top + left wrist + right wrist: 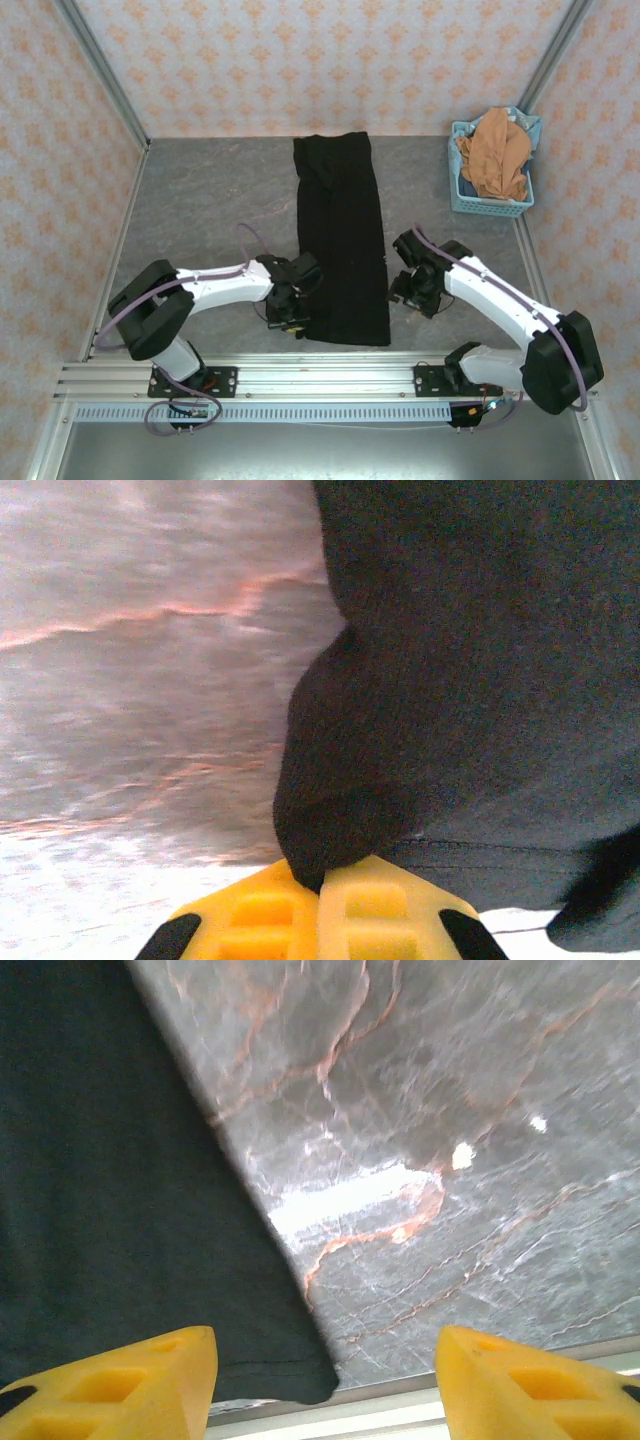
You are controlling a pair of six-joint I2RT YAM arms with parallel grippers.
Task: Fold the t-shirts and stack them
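The long black soft cloth t-shirt (340, 230) is laid flat as a narrow strip on the grey marble-look table (200, 210). It runs from the far side toward the arms.

The step in hand looks like the next fold of this shirt, end to end. The near left corner of the shirt is pinched tight in the left gripper (320, 880). A small bump of black cloth is seen pulled up at its yellow fingers (380, 915).

The right gripper (325, 1370) is held open, and nothing is in it. It hangs at the near right corner of the shirt, with one finger over the cloth and the other over bare table.

For the next move, that right corner likely has to be grabbed too. Then both near corners could be lifted and carried to the far end.

The plain orange-brown cloth t-shirt (495, 150) is piled in the light blue plastic lattice basket (490, 206) at the far right, well apart from both grippers.
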